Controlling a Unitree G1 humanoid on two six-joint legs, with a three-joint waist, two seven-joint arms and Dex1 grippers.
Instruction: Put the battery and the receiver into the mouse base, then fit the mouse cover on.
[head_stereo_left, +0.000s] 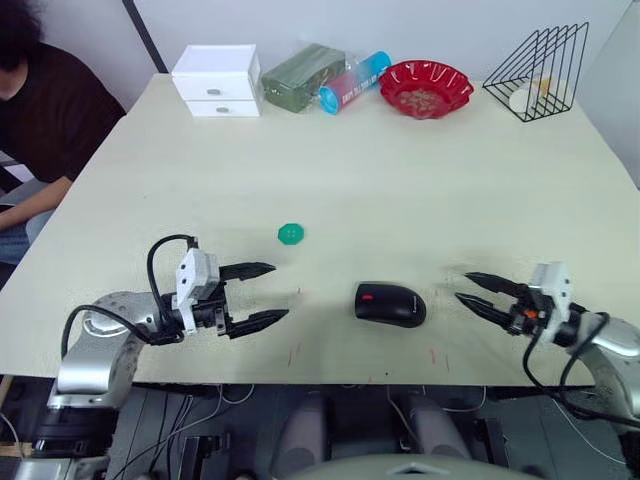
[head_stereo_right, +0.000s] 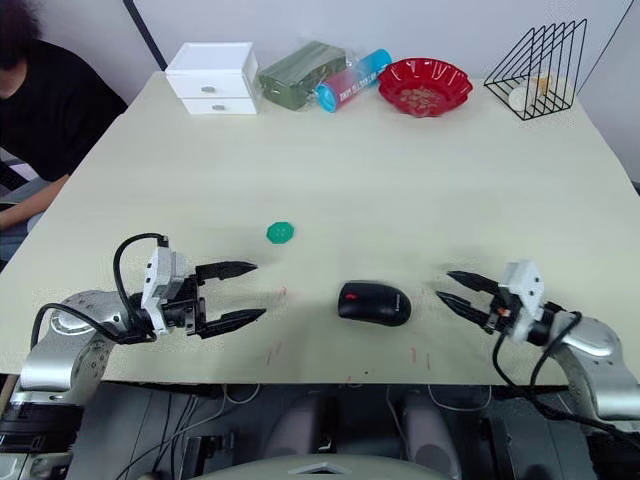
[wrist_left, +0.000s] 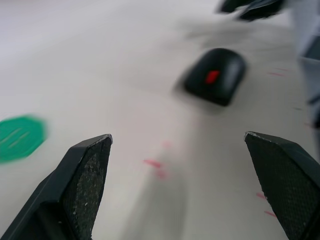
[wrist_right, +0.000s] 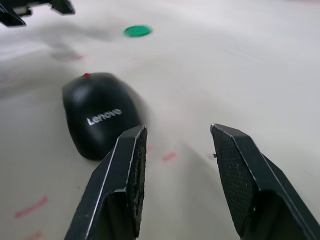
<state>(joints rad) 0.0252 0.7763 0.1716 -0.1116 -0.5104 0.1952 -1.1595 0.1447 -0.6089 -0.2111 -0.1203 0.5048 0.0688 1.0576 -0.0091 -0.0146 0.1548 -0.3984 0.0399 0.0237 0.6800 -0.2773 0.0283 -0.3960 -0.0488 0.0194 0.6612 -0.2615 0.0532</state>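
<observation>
Mouse cover (head_stereo_left: 391, 303) sits fitted on mouse base, red wheel showing, on worktop (head_stereo_left: 400, 180) btwn both claws. Left claw (head_stereo_left: 262, 294) fingers apart, well left of it. Right claw (head_stereo_left: 478, 292) fingers apart, near its right, not touching.

On the pale surface (head_stereo_left: 400, 170) we see a green disc (head_stereo_left: 290, 234) lying alone. Along the far edge stand a white drawer box (head_stereo_left: 217, 80), a green packet (head_stereo_left: 302, 76), a blue-pink tube (head_stereo_left: 354, 82), a red bowl (head_stereo_left: 425, 88) and a black wire rack (head_stereo_left: 540, 70). A person (head_stereo_left: 45, 110) sits at the left.
</observation>
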